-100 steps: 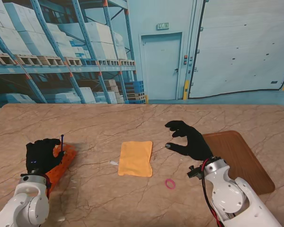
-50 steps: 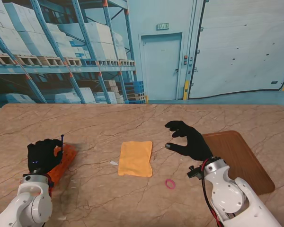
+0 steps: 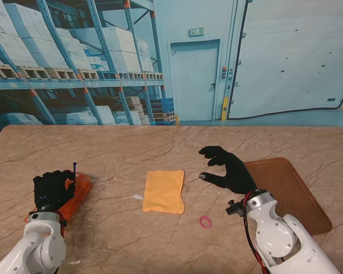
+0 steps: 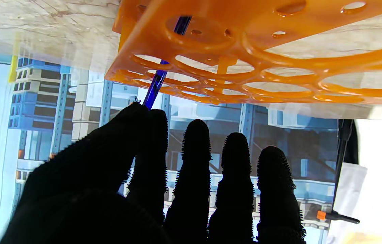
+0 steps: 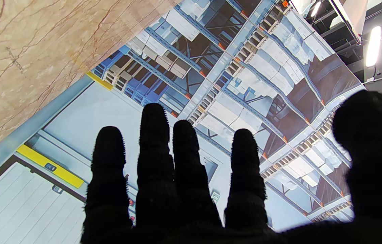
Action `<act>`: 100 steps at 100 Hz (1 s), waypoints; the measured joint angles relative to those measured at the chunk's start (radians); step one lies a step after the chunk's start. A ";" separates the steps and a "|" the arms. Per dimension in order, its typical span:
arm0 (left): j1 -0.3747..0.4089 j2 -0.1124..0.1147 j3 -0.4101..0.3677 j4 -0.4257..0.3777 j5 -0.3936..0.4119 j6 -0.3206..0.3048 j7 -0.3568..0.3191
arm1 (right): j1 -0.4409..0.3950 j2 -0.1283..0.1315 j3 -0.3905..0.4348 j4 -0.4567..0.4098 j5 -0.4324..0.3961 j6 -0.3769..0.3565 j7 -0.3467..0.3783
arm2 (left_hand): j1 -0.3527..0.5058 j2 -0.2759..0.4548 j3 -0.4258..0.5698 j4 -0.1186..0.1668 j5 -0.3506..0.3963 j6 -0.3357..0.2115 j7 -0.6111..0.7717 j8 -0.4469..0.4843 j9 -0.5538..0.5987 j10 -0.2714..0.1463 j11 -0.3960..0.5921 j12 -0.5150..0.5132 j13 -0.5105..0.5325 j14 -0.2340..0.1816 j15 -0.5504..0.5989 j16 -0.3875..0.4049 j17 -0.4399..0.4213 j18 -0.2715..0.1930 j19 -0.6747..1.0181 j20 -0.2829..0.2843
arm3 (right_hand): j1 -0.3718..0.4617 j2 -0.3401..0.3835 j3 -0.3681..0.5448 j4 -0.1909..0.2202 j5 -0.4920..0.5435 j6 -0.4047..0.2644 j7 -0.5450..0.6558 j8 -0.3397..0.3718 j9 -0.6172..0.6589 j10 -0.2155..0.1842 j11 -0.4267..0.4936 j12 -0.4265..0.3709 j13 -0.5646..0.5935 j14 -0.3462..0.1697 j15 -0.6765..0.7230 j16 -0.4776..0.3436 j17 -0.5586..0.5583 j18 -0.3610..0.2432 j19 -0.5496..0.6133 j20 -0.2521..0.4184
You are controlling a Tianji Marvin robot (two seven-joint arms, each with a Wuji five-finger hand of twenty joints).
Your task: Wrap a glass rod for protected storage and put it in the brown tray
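Meanwhile left hand (image 3: 52,190) pinches the blue rod (image 3: 74,171) above the rack (image 3: 79,193); right hand (image 3: 228,169) hovers empty, fingers spread.

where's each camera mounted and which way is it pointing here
Stand view: above the shoulders, looking down at the table; both arms, left hand, right hand, yellow cloth, brown tray.
Left wrist view: along the fingers, at the orange rack and blue rod.
Right wrist view: along spread fingers, table edge and backdrop.
Shared: stand and left wrist views show rack and rod.
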 measured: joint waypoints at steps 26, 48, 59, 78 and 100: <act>-0.009 -0.002 0.006 0.010 -0.007 0.001 0.003 | 0.000 0.000 0.000 0.000 0.000 0.000 0.000 | 0.017 0.001 -0.023 0.000 0.012 0.000 0.012 -0.007 0.048 0.000 -0.010 0.031 0.000 0.007 0.003 0.000 0.000 0.006 0.011 -0.001 | 0.000 0.000 0.000 0.000 0.000 0.000 0.000 0.000 0.000 0.000 0.000 0.000 0.000 0.000 0.000 0.000 0.000 0.000 0.000 0.000; -0.015 -0.004 0.009 0.020 -0.012 -0.002 0.019 | 0.000 0.000 -0.001 0.000 -0.001 0.002 -0.001 | 0.052 0.029 -0.042 -0.014 0.046 0.042 0.023 -0.032 0.099 0.000 -0.032 0.068 0.013 0.009 0.014 0.000 0.002 0.012 0.024 -0.003 | 0.000 0.000 0.000 0.000 0.000 0.000 0.000 0.000 0.000 0.000 0.000 0.000 0.000 0.000 0.000 0.000 0.000 0.000 0.000 0.000; -0.017 -0.005 0.009 0.021 -0.014 -0.004 0.020 | 0.000 0.000 -0.001 0.000 -0.001 0.003 -0.002 | 0.068 0.029 -0.051 -0.017 0.055 0.061 0.031 -0.032 0.127 0.000 -0.032 0.072 0.038 0.017 0.026 0.000 0.015 0.021 0.035 -0.003 | 0.000 0.000 0.000 0.000 0.000 0.000 0.000 0.000 0.000 0.000 0.000 0.000 0.000 0.000 0.000 0.000 0.000 0.000 0.000 0.000; -0.018 -0.005 0.009 0.021 -0.002 -0.010 0.017 | 0.000 0.000 -0.001 0.000 -0.001 0.004 -0.002 | 0.078 0.029 -0.061 -0.018 0.067 0.078 0.051 -0.033 0.176 0.016 -0.032 0.072 0.085 0.020 0.050 0.001 0.053 0.038 0.062 -0.003 | 0.000 0.000 0.000 0.000 0.000 0.000 0.000 0.000 0.000 0.000 0.000 0.000 0.000 0.000 0.000 0.000 0.000 0.000 0.000 0.000; -0.018 -0.001 0.011 0.012 0.024 -0.016 0.009 | 0.000 0.000 -0.001 0.000 -0.001 0.005 -0.002 | 0.079 0.029 -0.061 -0.019 0.068 0.093 0.072 -0.032 0.188 0.020 -0.032 0.072 0.104 0.030 0.062 0.001 0.066 0.049 0.076 -0.003 | 0.000 0.000 0.000 0.000 0.000 0.000 0.000 0.000 0.000 0.000 0.000 0.000 0.000 0.000 0.000 0.000 0.000 0.000 0.000 0.000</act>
